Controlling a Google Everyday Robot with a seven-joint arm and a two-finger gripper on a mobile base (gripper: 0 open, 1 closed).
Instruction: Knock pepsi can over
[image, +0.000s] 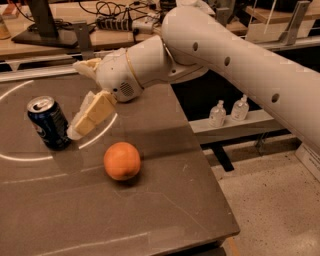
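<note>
Approach step, toppling not yet done. Upright pepsi can (48, 122) near the left edge of the desk (165, 210); end effector (76, 132) wide open, empty, just beside it, contact uncertain. Calls next for a sideways push high on its wall.

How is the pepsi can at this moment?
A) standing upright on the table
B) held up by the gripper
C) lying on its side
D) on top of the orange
A: the pepsi can stands upright on the table, silver top upward, with the gripper close beside it.
</note>
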